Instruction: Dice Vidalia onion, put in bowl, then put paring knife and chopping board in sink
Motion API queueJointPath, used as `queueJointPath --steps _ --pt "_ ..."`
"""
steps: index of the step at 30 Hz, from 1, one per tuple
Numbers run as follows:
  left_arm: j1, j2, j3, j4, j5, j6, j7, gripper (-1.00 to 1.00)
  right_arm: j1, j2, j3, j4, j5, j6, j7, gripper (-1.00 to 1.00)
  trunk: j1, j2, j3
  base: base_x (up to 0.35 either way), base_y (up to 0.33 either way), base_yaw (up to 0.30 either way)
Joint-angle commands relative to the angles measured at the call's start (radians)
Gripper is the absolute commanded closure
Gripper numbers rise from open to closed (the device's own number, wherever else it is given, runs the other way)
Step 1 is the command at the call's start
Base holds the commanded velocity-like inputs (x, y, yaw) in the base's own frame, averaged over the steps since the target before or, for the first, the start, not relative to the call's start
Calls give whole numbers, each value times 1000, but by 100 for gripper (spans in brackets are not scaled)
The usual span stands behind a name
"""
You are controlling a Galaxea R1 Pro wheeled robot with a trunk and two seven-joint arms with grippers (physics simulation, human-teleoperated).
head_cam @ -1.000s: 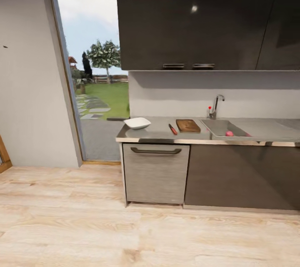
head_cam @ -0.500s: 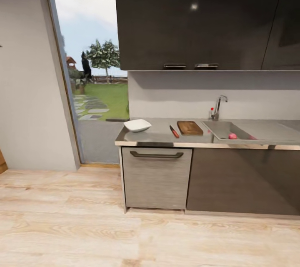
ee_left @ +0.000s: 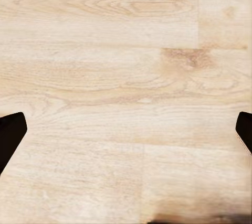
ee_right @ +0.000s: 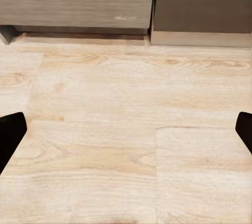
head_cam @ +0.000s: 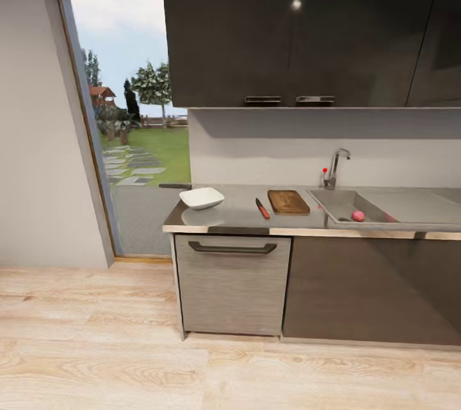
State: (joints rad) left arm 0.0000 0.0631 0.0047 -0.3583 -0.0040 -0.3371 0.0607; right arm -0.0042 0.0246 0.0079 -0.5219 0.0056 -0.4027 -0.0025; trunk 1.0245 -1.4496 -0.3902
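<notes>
Camera now nearer the counter. Left gripper (ee_left: pixel 126 135) and right gripper (ee_right: pixel 126 135): pointed at the wood floor (head_cam: pixel 96 333), fingers spread wide, holding nothing. Countertop (head_cam: pixel 237 213): bowl (head_cam: pixel 202 197), paring knife (head_cam: pixel 262 208), chopping board (head_cam: pixel 288 201). Sink (head_cam: pixel 339 202): Vidalia onion (head_cam: pixel 358 215) inside.

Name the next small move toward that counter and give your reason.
Probably keep rolling forward, veering slightly right toward the rectangular steel sink. The small pink onion lies in its basin, right of the brown wooden chopping board, with a stretch of pale wood floor between me and the counter. Both wrist cameras look at floor, with the left gripper and right gripper open and empty.
</notes>
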Motion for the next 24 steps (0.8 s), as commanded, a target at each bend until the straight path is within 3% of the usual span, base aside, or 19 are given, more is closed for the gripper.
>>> queueJointPath --steps 1,13,24 --pt "0 0 0 -1 -1 -2 2 -100 0 0 1 0 0 -3 0 -100 1 0 -1 284 -20 0" --pt "0 1 2 -1 -1 -2 2 -100 0 -1 1 0 2 -2 -1 -100 1 0 -1 279 -3 0" --pt "0 1 3 -1 1 -2 2 -100 0 0 1 0 2 -2 -1 -100 1 0 -1 38 0 0"
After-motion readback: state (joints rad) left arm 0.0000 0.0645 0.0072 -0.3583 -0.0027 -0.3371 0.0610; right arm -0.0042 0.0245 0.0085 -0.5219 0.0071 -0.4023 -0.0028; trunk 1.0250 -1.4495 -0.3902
